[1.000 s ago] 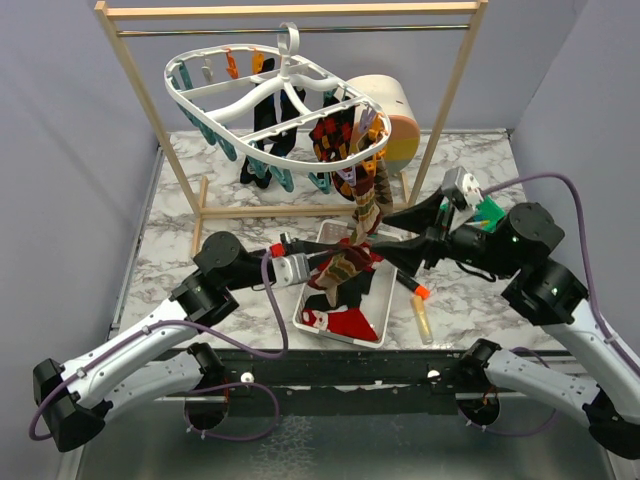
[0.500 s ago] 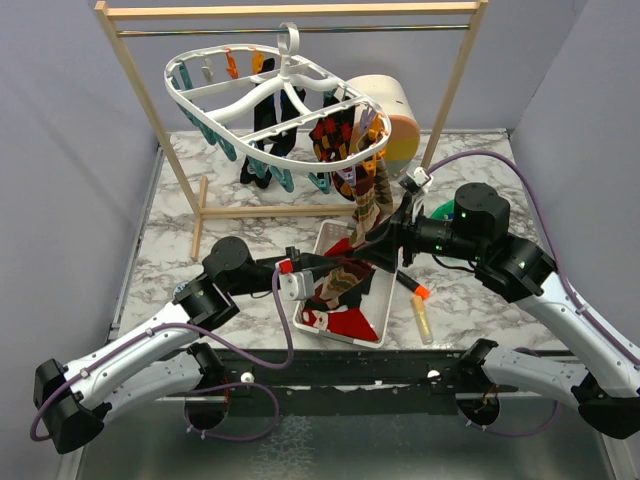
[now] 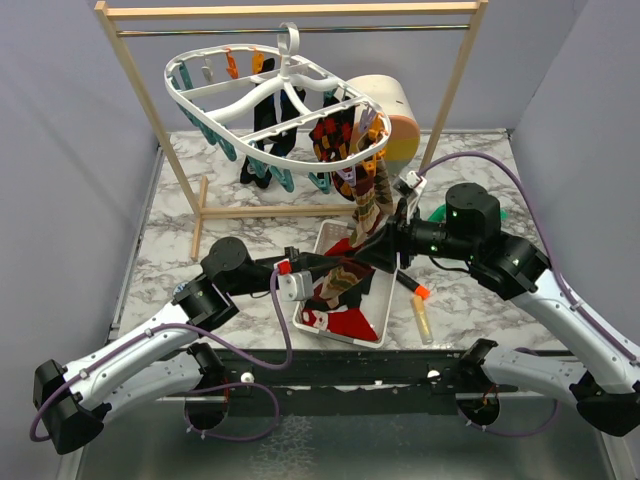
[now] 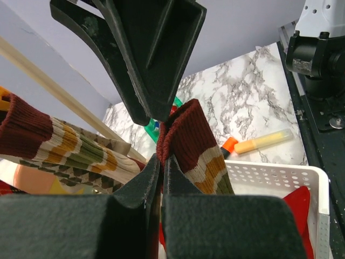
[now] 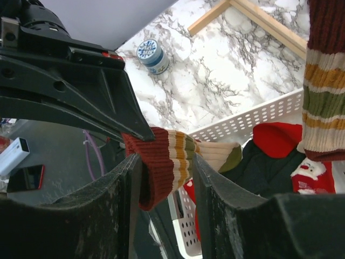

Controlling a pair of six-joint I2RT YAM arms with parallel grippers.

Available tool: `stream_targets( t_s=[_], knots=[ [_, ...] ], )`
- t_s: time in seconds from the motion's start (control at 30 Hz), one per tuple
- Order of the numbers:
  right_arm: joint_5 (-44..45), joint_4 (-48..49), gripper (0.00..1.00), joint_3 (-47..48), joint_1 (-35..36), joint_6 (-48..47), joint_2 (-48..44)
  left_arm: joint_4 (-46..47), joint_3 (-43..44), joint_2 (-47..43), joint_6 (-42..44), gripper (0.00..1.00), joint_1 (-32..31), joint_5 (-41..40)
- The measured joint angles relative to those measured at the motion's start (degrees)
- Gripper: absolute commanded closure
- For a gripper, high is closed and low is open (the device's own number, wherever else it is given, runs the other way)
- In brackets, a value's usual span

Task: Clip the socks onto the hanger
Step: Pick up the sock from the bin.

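The sock [image 3: 347, 270], maroon-cuffed with cream, mustard and olive stripes, hung over the white basket [image 3: 306, 300]. Its cuff was uppermost and its length trailed down into the basket. The left hand [image 4: 160, 162] was pinched tight on the cuff's edge. The right hand [image 5: 164, 162] stood part-open, a finger on either side of the same cuff; whether they pressed it I could not tell. A red sock [image 5: 310, 170] in the basket carried a Santa picture. A round tin [image 5: 151, 54] on the marble surface [image 5: 215, 70] bore print too small to read. The hanger [image 3: 287, 70] hung from the wooden rack [image 3: 290, 10] behind the basket.
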Motion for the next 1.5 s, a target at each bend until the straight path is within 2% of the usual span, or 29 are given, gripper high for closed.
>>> stream_targets(
  t_s=[0.37, 0.5, 0.63, 0.8, 0.87, 0.9, 1.03, 1.13, 1.37, 1.5],
  knots=[
    [-0.5, -0.9, 0.58, -0.2, 0.0, 0.0, 0.9, 1.0, 0.0, -0.2, 0.0, 1.00, 0.0, 0.0],
    [-1.9, -0.9, 0.63, -0.2, 0.0, 0.0, 1.6, 1.0, 0.0, -0.2, 0.0, 1.00, 0.0, -0.1],
    [-3.8, -0.9, 0.74, -0.2, 0.0, 0.2, 2.8, 1.0, 0.0, -0.2, 0.0, 1.00, 0.0, -0.3],
    [-5.4, -0.9, 0.99, -0.2, 0.0, 1.0, 3.5, 1.0, 0.0, -0.2, 0.0, 1.00, 0.0, -0.9],
    [-5.3, -0.8, 0.99, -0.2, 0.0, 1.3, 3.4, 1.0, 0.0, -0.2, 0.0, 0.99, 0.0, -1.1],
    [-5.1, -0.8, 1.00, -0.2, 0.0, 1.6, 3.3, 1.0, 0.0, -0.2, 0.0, 0.94, 0.0, -1.2],
    [-2.9, -0.7, 1.00, -0.2, 0.0, 2.5, 2.0, 1.0, 0.0, -0.2, -0.2, 0.61, 0.0, -1.7],
    [-1.1, 0.0, 1.00, -0.4, 0.0, 3.0, 0.2, 1.1, 0.0, -0.2, -0.5, 0.48, 0.0, -2.3],
    [2.3, 2.2, 1.00, -1.4, 0.0, 4.5, -2.7, 1.6, -0.3, -0.5, -1.8, 0.34, 0.0, -3.3],
    [5.7, 3.8, 1.00, -3.1, 0.0, 6.0, -3.9, 2.1, -0.3, -0.6, -3.9, 0.33, 0.0, -5.2]
  ],
)
